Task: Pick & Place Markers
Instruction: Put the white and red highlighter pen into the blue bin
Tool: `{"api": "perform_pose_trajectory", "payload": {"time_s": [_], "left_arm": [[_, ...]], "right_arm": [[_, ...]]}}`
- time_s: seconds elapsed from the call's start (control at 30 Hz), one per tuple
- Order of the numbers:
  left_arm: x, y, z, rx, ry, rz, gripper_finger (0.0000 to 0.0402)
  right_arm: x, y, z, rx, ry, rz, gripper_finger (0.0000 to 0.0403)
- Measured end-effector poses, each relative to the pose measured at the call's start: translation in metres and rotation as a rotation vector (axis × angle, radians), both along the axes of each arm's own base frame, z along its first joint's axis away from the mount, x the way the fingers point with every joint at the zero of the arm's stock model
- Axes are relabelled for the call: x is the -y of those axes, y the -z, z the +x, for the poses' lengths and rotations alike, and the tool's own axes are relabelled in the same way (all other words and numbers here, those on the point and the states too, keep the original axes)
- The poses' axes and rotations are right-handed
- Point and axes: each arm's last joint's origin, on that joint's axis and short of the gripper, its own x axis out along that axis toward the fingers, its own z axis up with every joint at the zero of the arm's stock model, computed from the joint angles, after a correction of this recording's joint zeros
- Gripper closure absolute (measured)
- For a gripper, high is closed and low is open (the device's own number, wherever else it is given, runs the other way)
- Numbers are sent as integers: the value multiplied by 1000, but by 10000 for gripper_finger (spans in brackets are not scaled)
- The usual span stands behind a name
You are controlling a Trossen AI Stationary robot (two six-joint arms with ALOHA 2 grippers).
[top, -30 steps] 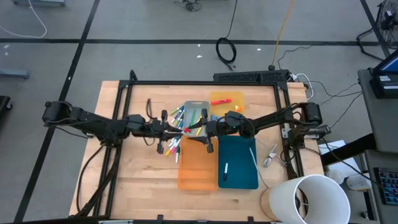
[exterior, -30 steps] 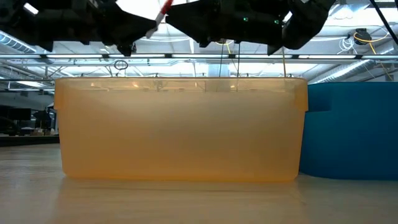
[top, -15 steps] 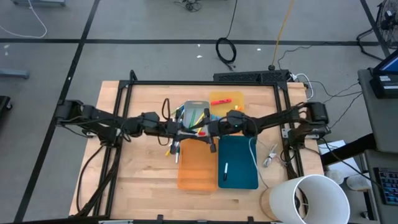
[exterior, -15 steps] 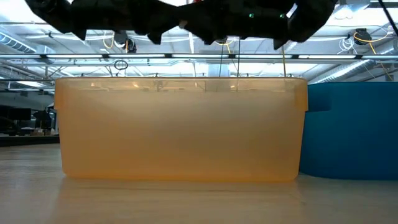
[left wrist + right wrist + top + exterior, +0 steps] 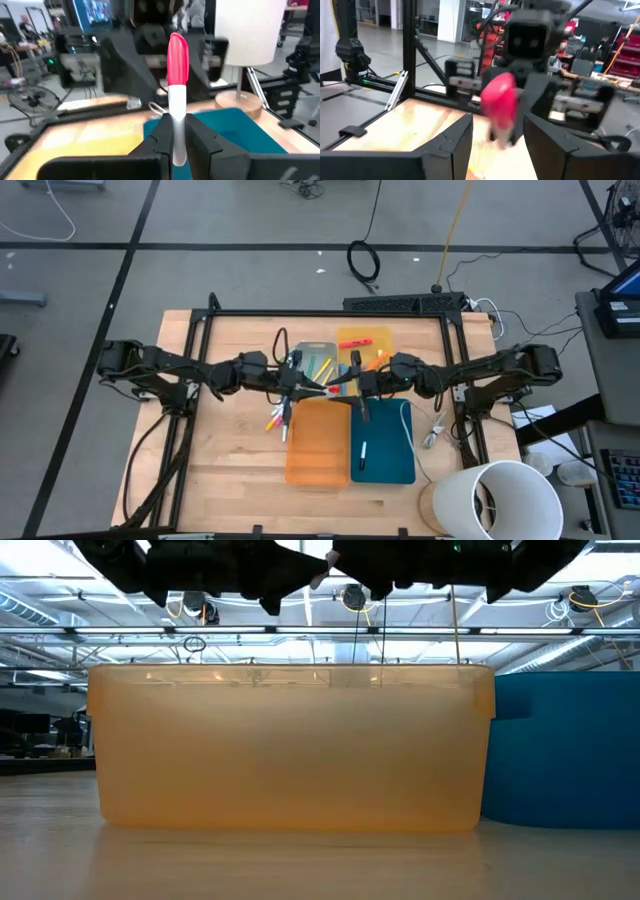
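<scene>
My left gripper (image 5: 308,386) hovers over the gap between the grey tray (image 5: 315,358) and the orange tray (image 5: 318,442), shut on a white marker with a pink-red cap (image 5: 177,65). The marker points level toward my right gripper (image 5: 350,386). That gripper is open (image 5: 497,125), and its fingers stand on either side of the cap (image 5: 499,102) without touching it. Several markers lie in the grey tray, and a few more (image 5: 278,418) lie on the table. Some rest in the yellow tray (image 5: 365,340) and one (image 5: 362,455) in the teal tray (image 5: 385,442). My left gripper pinches the marker's white body (image 5: 176,107) between its two fingers, which lie along it. The capped end sticks out level beyond the fingertips, toward the table's right. The marker is lifted clear above the trays.
The orange tray (image 5: 290,750) and the teal tray (image 5: 565,750) stand side by side at the near middle of the table. A white cord (image 5: 408,430) runs past the teal tray. A white cylinder (image 5: 500,500) stands at the near right corner. A black frame edges the table.
My left gripper has carried the marker toward the table's right, from over the loose markers to the gap between the trays. My right gripper has drawn back toward the right, still facing it.
</scene>
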Motion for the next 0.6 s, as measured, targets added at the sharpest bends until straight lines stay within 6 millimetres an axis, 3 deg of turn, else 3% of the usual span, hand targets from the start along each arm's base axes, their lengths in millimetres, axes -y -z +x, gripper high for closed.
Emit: {"api": "perform_pose_trajectory", "payload": {"time_s": [0.47,0.6], "left_arm": [[-2,0,0,4,-2,-6,373],[-2,1,0,-9,-2,-7,373]], "right_arm": [[-2,3,6,77,-10,9,244],[-2,0,6,107,-9,9,260]]}}
